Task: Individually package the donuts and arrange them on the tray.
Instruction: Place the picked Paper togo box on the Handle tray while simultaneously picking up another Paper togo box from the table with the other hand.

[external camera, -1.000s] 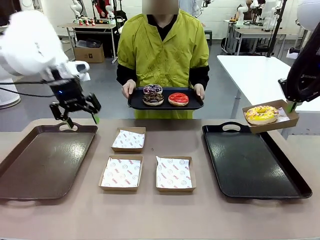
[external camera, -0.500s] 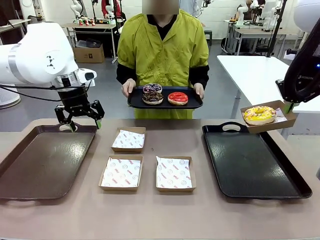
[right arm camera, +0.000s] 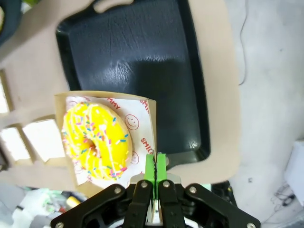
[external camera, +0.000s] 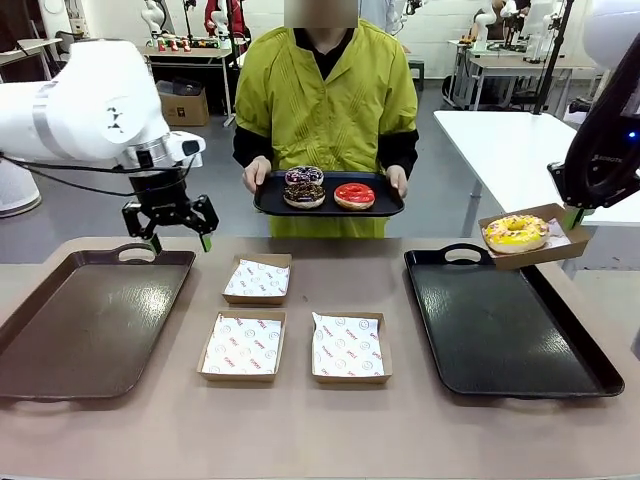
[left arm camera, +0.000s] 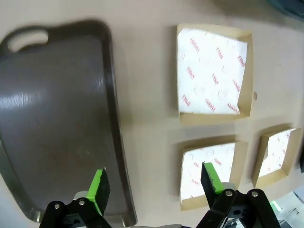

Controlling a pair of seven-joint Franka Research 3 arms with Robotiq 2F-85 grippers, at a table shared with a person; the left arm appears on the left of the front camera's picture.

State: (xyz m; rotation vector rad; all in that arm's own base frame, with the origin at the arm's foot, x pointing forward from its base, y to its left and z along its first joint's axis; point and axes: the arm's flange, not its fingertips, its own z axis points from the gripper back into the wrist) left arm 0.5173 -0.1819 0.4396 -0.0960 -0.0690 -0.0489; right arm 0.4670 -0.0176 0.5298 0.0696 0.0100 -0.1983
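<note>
Above the far right corner of the black plastic tray [external camera: 500, 320], your right gripper [external camera: 577, 215] stays clenched on the rim of the shallow brown cardboard box [external camera: 565, 238] carrying the yellow-iced ring donut [external camera: 516, 232], hardly shifted from a second ago. Your left gripper [external camera: 180, 241], fingers spread and empty, has swung right from over the brown tray [external camera: 80, 320] towards the three paper-lined boxes [external camera: 257, 278].

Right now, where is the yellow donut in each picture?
Front view: far right, yellow donut in its cardboard box, pinched by the right gripper.
Right wrist view: yellow donut lower left of middle.
Left wrist view: faces the brown tray instead.
Shared landmark: the three empty boxes.
</note>
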